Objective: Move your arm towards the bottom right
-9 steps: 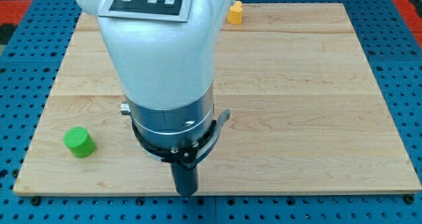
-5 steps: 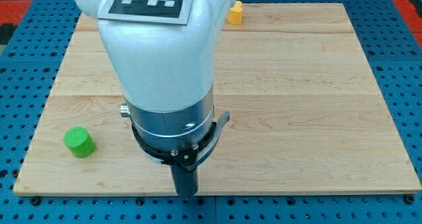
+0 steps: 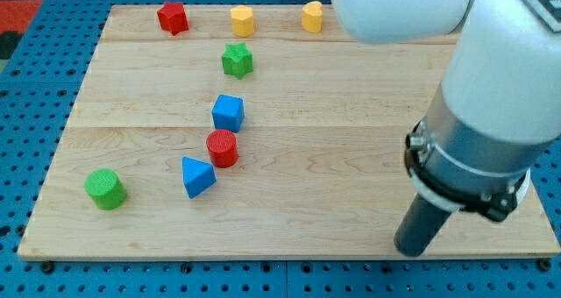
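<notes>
My tip (image 3: 410,251) rests on the wooden board (image 3: 351,114) near its bottom edge, at the view's lower right, far from every block. The white arm fills the view's upper right. The nearest blocks lie well to the left: a red cylinder (image 3: 223,148), a blue triangular block (image 3: 198,176) and a blue cube (image 3: 228,113).
A green cylinder (image 3: 106,189) sits at the board's lower left. A green star (image 3: 237,60) lies above the blue cube. Along the top edge are a red star (image 3: 173,17), a yellow hexagonal block and a second yellow block (image 3: 312,17).
The arm has moved from the board's bottom middle to the lower right. Blocks it was hiding on the left and centre now show.
</notes>
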`<move>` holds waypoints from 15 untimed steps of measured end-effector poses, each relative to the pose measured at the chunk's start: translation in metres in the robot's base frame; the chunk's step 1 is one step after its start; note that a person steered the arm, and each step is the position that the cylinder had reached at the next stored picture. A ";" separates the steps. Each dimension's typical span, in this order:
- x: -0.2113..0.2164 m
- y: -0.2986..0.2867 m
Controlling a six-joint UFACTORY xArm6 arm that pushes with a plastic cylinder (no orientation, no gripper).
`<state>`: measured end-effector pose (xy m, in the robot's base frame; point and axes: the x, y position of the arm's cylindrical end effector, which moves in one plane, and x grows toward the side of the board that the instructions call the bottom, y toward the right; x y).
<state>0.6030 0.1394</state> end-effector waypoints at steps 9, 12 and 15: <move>-0.033 0.043; -0.008 0.028; -0.008 0.046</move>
<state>0.5954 0.1851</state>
